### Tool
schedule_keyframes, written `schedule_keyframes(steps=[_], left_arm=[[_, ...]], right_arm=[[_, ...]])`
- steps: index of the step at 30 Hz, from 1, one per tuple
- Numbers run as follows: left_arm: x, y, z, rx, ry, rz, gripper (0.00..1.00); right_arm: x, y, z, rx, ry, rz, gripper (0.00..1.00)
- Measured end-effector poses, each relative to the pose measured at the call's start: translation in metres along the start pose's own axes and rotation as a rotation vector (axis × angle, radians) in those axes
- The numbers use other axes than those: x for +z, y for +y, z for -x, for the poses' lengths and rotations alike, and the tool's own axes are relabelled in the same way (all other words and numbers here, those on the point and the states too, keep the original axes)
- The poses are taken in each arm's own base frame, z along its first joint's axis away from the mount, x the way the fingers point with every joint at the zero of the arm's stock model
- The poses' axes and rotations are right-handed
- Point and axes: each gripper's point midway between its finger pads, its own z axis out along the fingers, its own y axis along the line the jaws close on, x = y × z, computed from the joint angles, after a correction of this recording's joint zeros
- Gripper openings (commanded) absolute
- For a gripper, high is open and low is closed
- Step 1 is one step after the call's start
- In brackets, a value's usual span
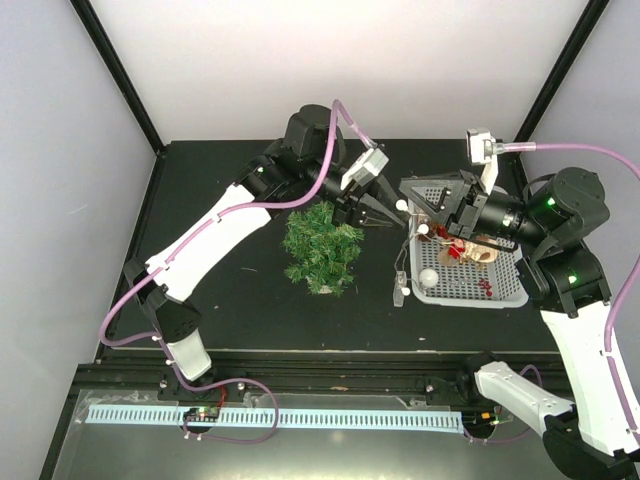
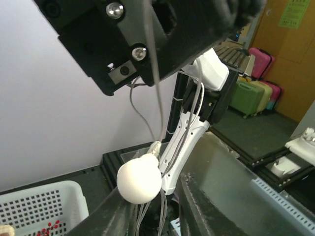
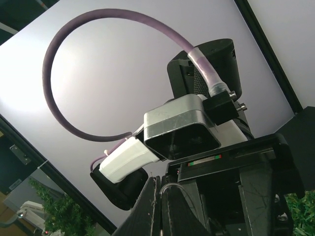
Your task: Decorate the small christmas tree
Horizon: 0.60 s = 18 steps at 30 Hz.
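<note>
Left claw [image 1: 392, 212] and right claw [image 1: 412, 203] sit nose to nose in the top view, at about 2 o'clock from the small christmas tree [image 1: 322, 248]. The tree stands mid-counter [image 1: 220, 320] with the mesh basket [image 1: 470, 298] at its 3 o'clock, but the meeting spot is just a dark tangle from up there. Left wrist view: a white ball [image 2: 139, 179] hangs on a thin string [image 2: 160, 113] from the right claw at 12 o'clock and sits between the left claw's narrowed jaws. Honestly can't tell if they actually pinch it. Right wrist view: the right claw [image 3: 158, 184] is clamped tight on that string, the left arm's camera block hogs the frame, and only tree tips show at 4 o'clock. My worry: if the right one lets go before the left has a real hold, the ball drops and rolls off. Or both tug and the string slips.
</note>
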Motion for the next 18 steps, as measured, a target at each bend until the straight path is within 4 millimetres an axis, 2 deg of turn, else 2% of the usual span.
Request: schedule_keyframes(steps=[1,3,5,10,12,18], left_arm=[[0.001,-0.001,0.0,0.001,0.0,-0.003,0.34],[0.002,-0.002,-0.001,0.003,0.002,-0.008,0.49],[0.004,-0.003,-0.002,0.005,0.006,-0.01,0.58],[0.009,0.001,-0.009,0.0,0.029,0.023,0.6],[0.009,0.006,-0.014,-0.004,0.041,0.041,0.53],[0.01,0.014,-0.023,-0.023,0.058,0.062,0.06]], right_arm=[[0.0,0.0,-0.001,0.001,0.001,0.0,0.01],[0.0,-0.001,-0.002,0.004,0.003,0.001,0.01],[0.001,-0.002,-0.003,0.008,0.004,0.0,0.01],[0.001,-0.003,-0.003,0.013,0.004,-0.001,0.01],[0.001,-0.003,-0.003,0.015,0.003,0.001,0.01],[-0.001,0.0,-0.004,0.013,-0.002,0.011,0.01]])
